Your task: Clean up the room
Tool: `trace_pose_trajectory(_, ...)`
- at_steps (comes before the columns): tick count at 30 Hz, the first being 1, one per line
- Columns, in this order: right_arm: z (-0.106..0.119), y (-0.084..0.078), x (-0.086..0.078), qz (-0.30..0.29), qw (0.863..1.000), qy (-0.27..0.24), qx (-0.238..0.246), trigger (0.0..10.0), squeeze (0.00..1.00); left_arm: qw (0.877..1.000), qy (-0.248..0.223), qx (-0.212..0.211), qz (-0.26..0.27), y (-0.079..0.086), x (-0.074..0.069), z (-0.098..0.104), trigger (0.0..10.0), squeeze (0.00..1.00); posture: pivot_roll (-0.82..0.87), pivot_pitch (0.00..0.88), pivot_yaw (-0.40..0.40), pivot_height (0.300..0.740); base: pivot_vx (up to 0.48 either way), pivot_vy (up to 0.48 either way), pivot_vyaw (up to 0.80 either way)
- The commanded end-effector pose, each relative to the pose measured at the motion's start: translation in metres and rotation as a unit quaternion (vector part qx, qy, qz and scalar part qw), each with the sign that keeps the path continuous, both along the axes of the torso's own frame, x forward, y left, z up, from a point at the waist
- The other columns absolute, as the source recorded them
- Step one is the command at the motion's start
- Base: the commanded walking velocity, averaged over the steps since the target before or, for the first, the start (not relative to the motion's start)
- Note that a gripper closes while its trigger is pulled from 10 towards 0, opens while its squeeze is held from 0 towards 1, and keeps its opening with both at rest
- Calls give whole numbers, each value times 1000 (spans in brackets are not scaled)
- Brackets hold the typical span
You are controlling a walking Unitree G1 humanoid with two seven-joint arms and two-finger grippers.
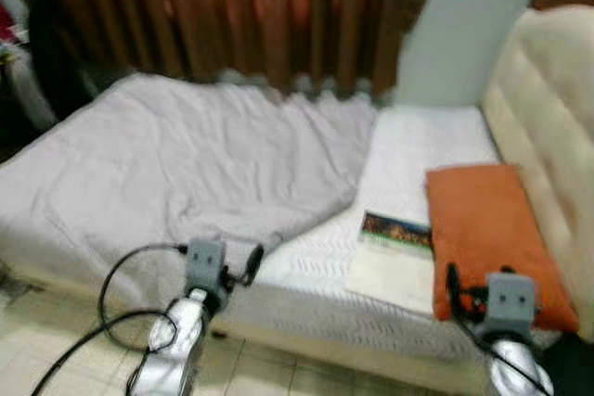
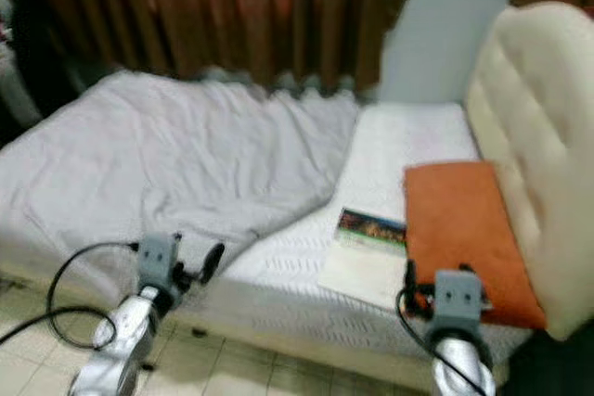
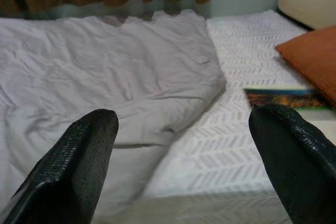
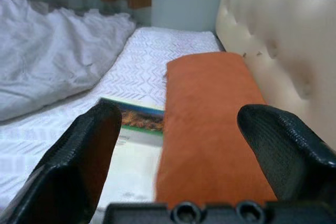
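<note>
Bed [image 1: 306,271] with rumpled blanket [image 1: 176,164], curtains [image 1: 232,6] behind.

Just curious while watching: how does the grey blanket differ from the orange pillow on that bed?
The grey blanket is large, crumpled and spread over the bed's left side; the orange pillow is small, smooth and lies by the cream headboard. A book sits beside the pillow, apart from the blanket. Both rest on the white mattress.

One grey blanket [image 1: 186,164], one orange pillow [image 1: 487,229], one book [image 1: 394,252]
</note>
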State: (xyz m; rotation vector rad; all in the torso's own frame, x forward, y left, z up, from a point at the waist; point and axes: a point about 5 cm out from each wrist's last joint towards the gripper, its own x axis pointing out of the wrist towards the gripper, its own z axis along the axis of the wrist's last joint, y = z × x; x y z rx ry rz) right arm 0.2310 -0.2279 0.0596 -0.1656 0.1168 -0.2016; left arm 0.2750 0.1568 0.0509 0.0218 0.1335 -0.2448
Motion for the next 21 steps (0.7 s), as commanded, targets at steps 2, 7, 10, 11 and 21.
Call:
trace_pose_trajectory(2, -2, -4, 2, -3, 1000, 7, 2, 10000, 0, 1000, -11, -6, 10, -3, 1, 4, 10000, 0, -108, 0, 27, 740, 0, 467, 0)
trace_pose_trajectory(7, 6, -2, -4, 14, 998, -31, 56, 10000, 0, 998, -48, -3, 31, 4, -13, 13, 10000, 0, -96, 0, 19, 740, 0, 475, 0)
trace_pose_trajectory(10, 8, 4, -13, 35, 997, -34, 62, 10000, 0, 997, -65, 0, 31, 7, -26, 22, 10000, 0, -94, 0, 15, 740, 0, 477, 0)
trace_pose_trajectory(11, 5, 6, -14, 40, 997, -29, 63, 10000, 0, 997, -67, 1, 28, 6, -28, 23, 10000, 0, -87, 0, 14, 740, 0, 480, 0)
trace_pose_trajectory(21, 0, 17, 6, 66, 995, -16, 67, 10000, 0, 998, -33, -2, 54, 14, -9, 21, 10000, 0, -66, 0, 10, 740, 0, 480, -280)
